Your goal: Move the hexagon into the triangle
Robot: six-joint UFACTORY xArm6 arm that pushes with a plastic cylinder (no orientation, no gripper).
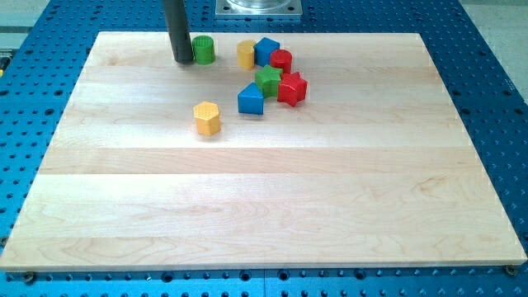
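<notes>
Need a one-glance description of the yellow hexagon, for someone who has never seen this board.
On the wooden board, look to the view's upper left of centre, just left of the cluster of blocks. The yellow hexagon sits alone there, left of the blue triangle. The other yellow block sits inside the cluster.

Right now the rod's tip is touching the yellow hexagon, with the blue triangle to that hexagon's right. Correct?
Not quite. In the camera view my tip sits beside the green cylinder near the view's top, apart from the yellow hexagon. The blue triangle is indeed to that hexagon's right.
</notes>
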